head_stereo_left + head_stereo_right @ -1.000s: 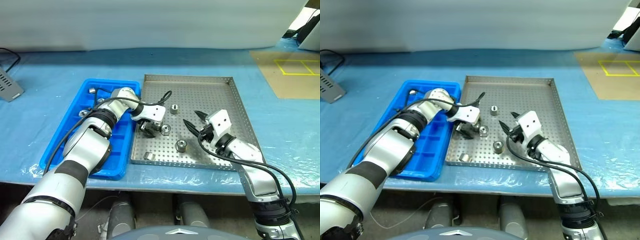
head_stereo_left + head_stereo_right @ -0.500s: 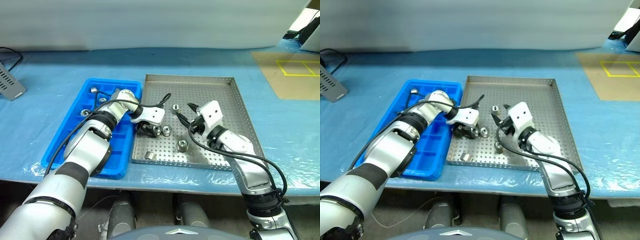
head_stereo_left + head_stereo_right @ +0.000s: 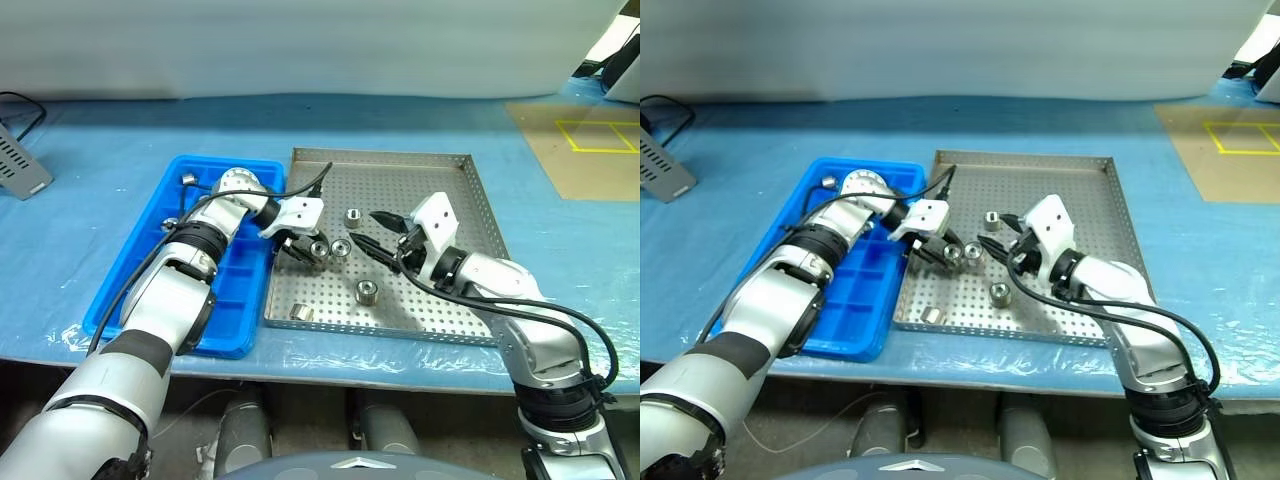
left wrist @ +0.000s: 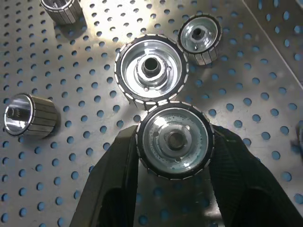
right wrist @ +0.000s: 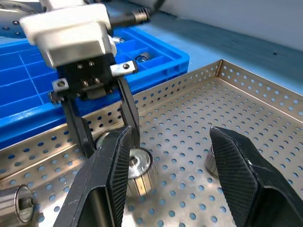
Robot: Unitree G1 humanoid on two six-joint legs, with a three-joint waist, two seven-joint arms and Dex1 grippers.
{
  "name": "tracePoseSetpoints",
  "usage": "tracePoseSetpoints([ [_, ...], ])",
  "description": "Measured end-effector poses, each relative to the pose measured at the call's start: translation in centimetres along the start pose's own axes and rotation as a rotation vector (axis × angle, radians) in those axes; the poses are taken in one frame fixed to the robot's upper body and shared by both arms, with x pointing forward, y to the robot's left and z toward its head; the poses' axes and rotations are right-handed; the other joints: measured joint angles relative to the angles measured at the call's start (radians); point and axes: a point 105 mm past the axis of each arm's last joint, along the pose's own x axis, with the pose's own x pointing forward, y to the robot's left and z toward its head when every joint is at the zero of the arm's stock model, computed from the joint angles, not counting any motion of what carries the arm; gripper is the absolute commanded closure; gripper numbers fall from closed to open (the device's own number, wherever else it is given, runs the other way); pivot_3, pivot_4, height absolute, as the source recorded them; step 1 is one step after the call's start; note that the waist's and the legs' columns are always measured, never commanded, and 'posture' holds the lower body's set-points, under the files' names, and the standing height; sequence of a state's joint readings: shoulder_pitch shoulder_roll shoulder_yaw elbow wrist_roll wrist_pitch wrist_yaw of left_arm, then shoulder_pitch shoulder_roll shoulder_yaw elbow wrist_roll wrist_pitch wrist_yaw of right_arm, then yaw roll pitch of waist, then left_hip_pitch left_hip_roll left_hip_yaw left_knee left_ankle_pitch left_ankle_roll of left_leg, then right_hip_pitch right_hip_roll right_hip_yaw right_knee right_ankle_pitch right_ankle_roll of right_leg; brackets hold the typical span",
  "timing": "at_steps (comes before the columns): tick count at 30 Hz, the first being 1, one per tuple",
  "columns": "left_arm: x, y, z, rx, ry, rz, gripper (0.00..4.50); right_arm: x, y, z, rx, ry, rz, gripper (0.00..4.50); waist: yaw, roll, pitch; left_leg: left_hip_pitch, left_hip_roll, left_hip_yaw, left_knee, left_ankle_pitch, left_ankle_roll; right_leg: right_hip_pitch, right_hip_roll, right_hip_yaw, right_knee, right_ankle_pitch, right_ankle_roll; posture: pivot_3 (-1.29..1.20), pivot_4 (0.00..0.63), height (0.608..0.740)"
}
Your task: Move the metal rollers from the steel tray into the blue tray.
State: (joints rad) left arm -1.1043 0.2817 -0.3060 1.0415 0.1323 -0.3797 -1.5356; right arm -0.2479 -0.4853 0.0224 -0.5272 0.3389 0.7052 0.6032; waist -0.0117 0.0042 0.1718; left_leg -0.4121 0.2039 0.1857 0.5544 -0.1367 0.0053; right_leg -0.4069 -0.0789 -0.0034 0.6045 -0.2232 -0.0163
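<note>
Steel tray (image 3: 478, 215) sits on our blue-covered desk (image 3: 100, 150), just right of the blue tray (image 3: 130, 290). Our left hand (image 4: 173, 156) has its fingers clamped on one of the metal rollers (image 4: 173, 140), which touches another. Our right hand (image 3: 372, 232) hangs over the steel tray with fingers spread, gripping nothing. Loose rollers lie on the perforated floor.

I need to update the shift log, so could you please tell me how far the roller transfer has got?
Done: a few rollers already lie in the blue tray. In hand: the left gripper has its jaws clamped on one roller over the steel tray. Left: four more there, one right beside the held one. The right gripper hovers open, holding nothing.
</note>
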Motion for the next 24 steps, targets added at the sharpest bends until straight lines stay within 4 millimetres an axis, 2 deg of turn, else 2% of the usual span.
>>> tracePoseSetpoints([
  [4,0.2,-0.1,0.2,0.002,-0.024,0.006,2.76,0.1,0.9,-0.4,0.007,0.026,0.084,1.75,0.000,0.000,0.000,0.000,0.000,0.008,-0.001,0.000,0.000,-0.001,0.000,0.000,0.000,0.000,0.000,-0.37,0.150,0.740],
  [6,0.1,0.0,0.4,0.003,-0.034,0.016,2.76,0.5,0.5,-0.7,-0.006,0.033,0.080,1.75,0.000,0.000,0.000,0.000,0.000,0.010,-0.001,0.000,0.000,-0.001,0.000,0.001,0.000,0.000,0.000,-0.36,0.150,0.740],
  [9,0.1,0.2,0.5,-0.010,-0.046,0.033,2.76,0.7,-0.5,-1.2,-0.049,0.050,0.061,1.17,0.001,0.000,0.000,0.000,0.000,0.011,-0.001,0.000,0.000,-0.002,0.000,0.002,0.000,0.000,0.000,-0.36,0.150,0.740],
  [13,0.0,0.3,0.6,-0.008,-0.047,0.037,2.76,0.7,-0.1,-1.1,-0.054,0.032,0.095,0.03,0.001,0.000,0.000,0.000,0.000,0.012,-0.003,0.000,0.000,-0.004,0.000,0.003,0.000,0.000,0.000,-0.36,0.150,0.740],
  [21,0.0,0.4,0.7,-0.015,-0.061,0.045,2.76,0.8,0.9,-3.2,-0.016,0.087,0.164,0.03,0.001,0.000,0.000,0.000,0.001,0.013,-0.003,0.000,0.000,-0.005,0.000,0.003,0.001,0.000,-0.001,-0.36,0.150,0.740],
  [24,0.1,0.5,1.0,-0.024,-0.077,0.047,2.76,1.2,0.7,-4.0,-0.005,0.090,0.163,0.03,0.001,0.000,0.000,0.000,0.000,0.013,-0.003,0.000,0.000,-0.005,0.000,0.003,0.001,0.000,-0.001,-0.36,0.150,0.740],
])
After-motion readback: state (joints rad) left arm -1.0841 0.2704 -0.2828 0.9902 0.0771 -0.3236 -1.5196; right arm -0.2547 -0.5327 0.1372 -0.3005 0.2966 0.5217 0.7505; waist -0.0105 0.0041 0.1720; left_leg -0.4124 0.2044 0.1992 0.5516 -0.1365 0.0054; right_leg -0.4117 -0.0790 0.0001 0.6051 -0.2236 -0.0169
